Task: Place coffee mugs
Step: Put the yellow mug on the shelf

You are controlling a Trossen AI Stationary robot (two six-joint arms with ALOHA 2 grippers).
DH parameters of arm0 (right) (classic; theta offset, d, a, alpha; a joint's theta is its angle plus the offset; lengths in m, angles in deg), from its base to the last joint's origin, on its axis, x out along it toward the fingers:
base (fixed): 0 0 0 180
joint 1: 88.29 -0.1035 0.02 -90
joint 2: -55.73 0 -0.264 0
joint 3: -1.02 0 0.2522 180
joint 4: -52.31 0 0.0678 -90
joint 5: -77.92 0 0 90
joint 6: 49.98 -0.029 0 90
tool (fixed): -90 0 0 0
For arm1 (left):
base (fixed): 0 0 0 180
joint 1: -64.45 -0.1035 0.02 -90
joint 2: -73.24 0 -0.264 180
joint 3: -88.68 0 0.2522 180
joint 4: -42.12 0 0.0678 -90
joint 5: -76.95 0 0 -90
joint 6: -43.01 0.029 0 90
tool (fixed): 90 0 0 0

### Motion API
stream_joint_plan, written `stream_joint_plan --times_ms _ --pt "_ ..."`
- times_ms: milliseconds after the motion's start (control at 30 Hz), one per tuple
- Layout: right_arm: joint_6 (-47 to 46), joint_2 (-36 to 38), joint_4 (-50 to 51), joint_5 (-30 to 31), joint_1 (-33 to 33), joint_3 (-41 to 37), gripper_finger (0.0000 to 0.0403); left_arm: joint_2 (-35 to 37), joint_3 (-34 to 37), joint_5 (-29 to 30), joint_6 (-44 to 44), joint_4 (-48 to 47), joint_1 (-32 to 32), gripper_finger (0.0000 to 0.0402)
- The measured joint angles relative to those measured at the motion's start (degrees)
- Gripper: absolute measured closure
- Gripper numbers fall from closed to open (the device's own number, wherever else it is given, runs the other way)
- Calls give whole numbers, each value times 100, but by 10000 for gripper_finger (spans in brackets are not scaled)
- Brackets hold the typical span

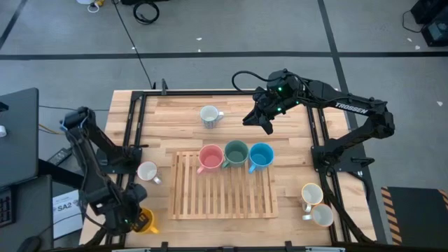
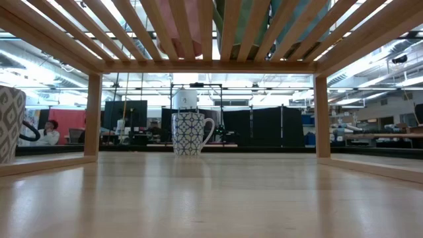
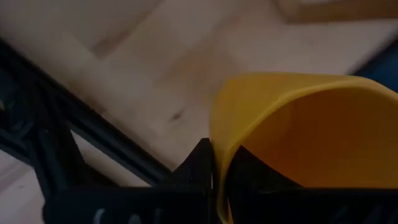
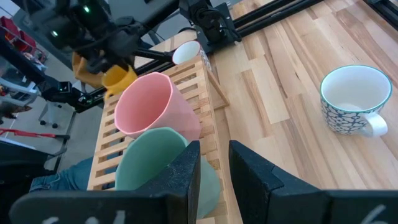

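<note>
A yellow mug (image 1: pixel 148 222) hangs at the table's near left corner with my left gripper (image 1: pixel 138 221) shut on it. Pink (image 1: pixel 210 158), dark green (image 1: pixel 236 154) and blue (image 1: pixel 260 157) mugs sit in a row on the far edge of a wooden slatted rack (image 1: pixel 224 196); the pink (image 4: pixel 146 106) and green (image 4: pixel 152 158) ones stand upright. A patterned white mug (image 1: pixel 208 115) stands upright beyond the rack. My right gripper (image 1: pixel 264 124) hovers open above the table, behind the blue mug, touching nothing. My left gripper pinches the yellow mug's rim wall (image 3: pixel 219 146), one finger (image 3: pixel 255 168) inside the cup and the other (image 3: pixel 196 165) outside. The fingers come from above, slanting down. The mug sits tilted in the hold; its base is out of sight.
A white mug (image 1: pixel 148 171) stands left of the rack, and two cream mugs (image 1: pixel 312 194) (image 1: pixel 322 215) at the near right. Black frame rails (image 1: pixel 133 133) run along the table's sides. Bare wood lies between the rack and the far edge.
</note>
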Motion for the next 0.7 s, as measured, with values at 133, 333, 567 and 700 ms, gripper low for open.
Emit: stream_joint_plan --times_ms 133,333,567,700 --pt "0 -1 0 0 0 0 313 225 -294 22 762 14 0 370" --pt "0 -1 0 0 0 -1 313 323 -899 179 2013 -213 -235 371" --pt "1 0 -1 2 0 0 313 327 -1769 196 3709 -864 -1079 371" --pt "2 1 0 0 0 0 313 327 -2354 192 5085 -1307 -1689 371"
